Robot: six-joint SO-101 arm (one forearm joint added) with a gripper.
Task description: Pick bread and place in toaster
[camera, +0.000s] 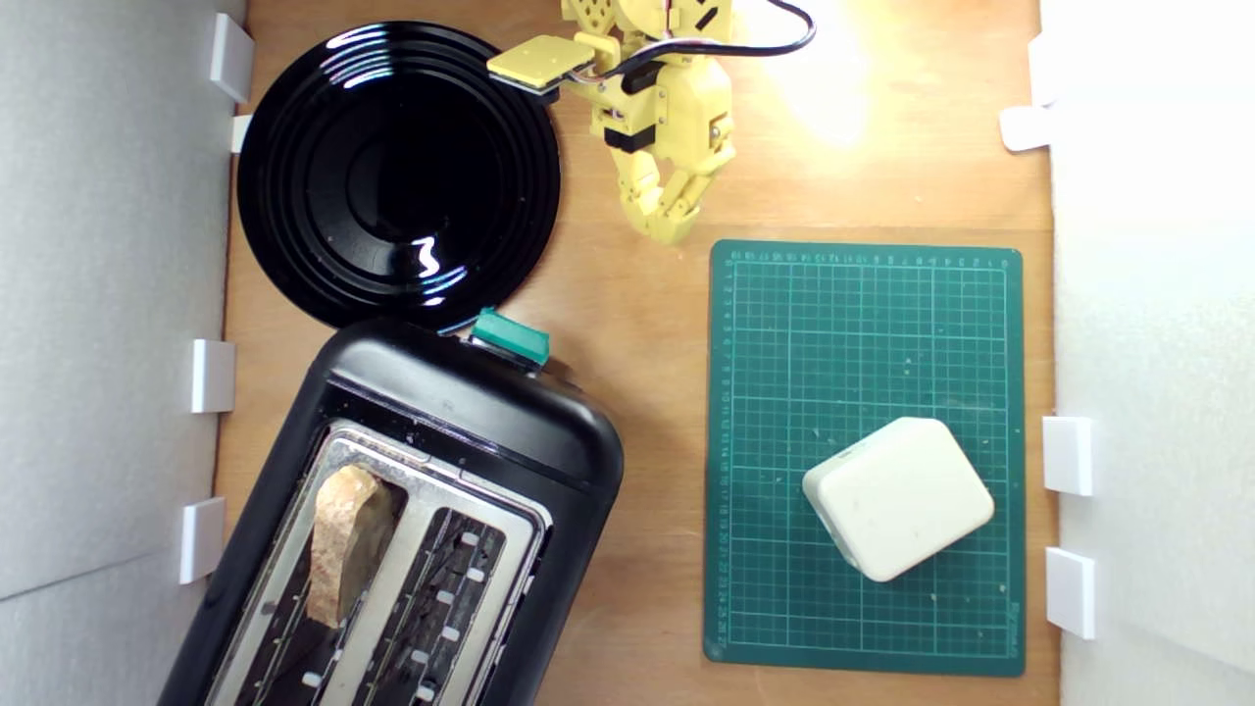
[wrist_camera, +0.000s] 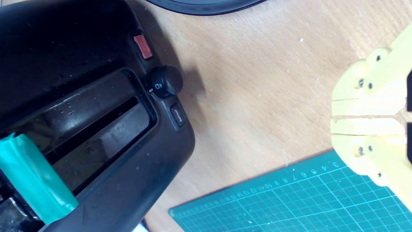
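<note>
On toaster (wrist_camera: 96, 154), button (wrist_camera: 177, 115) lettering unreadable

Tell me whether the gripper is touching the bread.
Apart. In the exterior view the gripper sits over bare wood near the plate, while the bread stands in a slot of the toaster, well away.

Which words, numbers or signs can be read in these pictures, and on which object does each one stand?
"3 4 ... 7 8 9 10 11 12 13 14 15": ruler numbers along the edge of the green cutting mat, wrist view.
Toaster knob: a small white symbol, not readable.
Button below the knob: a word, too blurred.
Mat numbers in the exterior view: too small.
</note>
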